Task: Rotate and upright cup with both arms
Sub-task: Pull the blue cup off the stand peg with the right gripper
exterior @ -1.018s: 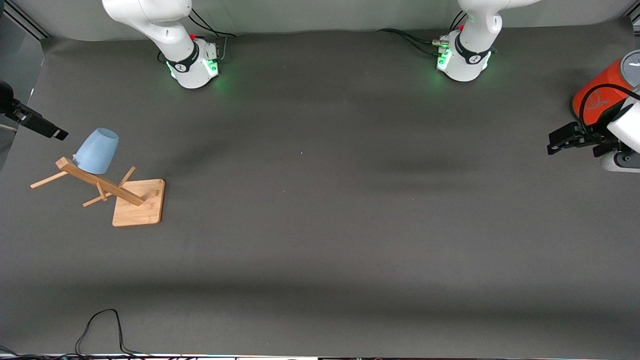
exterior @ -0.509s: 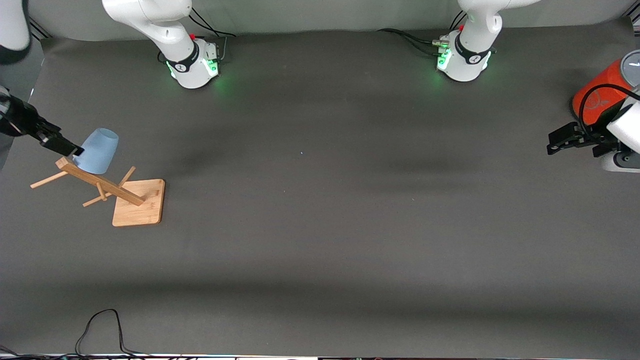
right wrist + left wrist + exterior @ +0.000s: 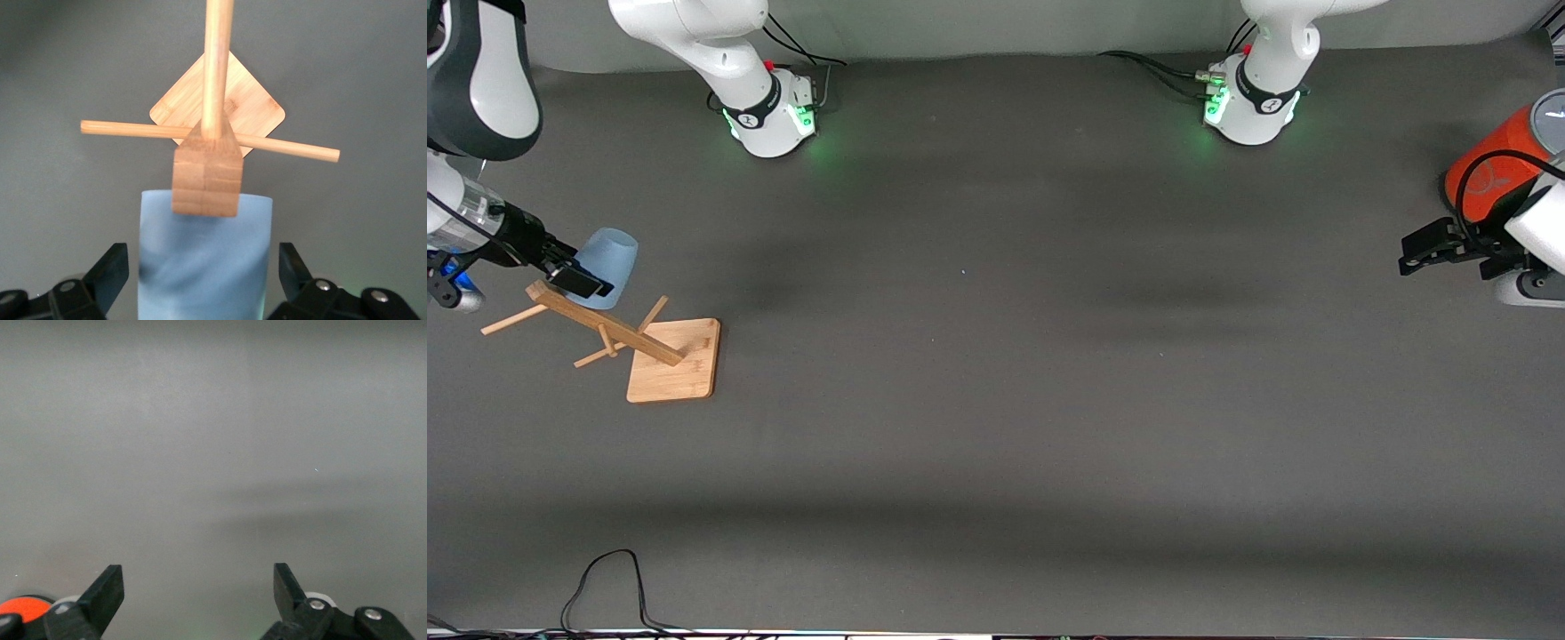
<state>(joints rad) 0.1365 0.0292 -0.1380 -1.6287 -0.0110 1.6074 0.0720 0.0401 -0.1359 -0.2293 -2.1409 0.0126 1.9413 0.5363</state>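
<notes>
The pale-blue cup (image 3: pixel 611 252) hangs mouth-down on a peg of the wooden rack (image 3: pixel 605 329), toward the right arm's end of the table. My right gripper (image 3: pixel 574 273) is open at the cup's side, just above the rack's top block. In the right wrist view the cup (image 3: pixel 205 260) fills the space between the open right gripper (image 3: pixel 203 257), with a small gap to each finger. My left gripper (image 3: pixel 1407 253) waits open and empty at the left arm's end, and the left wrist view shows only bare mat between the left gripper (image 3: pixel 197 570).
A big orange-red cylinder (image 3: pixel 1489 164) with a grey lid stands beside the left gripper. The rack's square base (image 3: pixel 671 360) lies nearer the front camera than the cup. A black cable (image 3: pixel 605 578) loops at the table's front edge.
My right arm has come down nearly straight, and its open gripper now straddles the cup. The cup, the rack and the left arm have not moved.
</notes>
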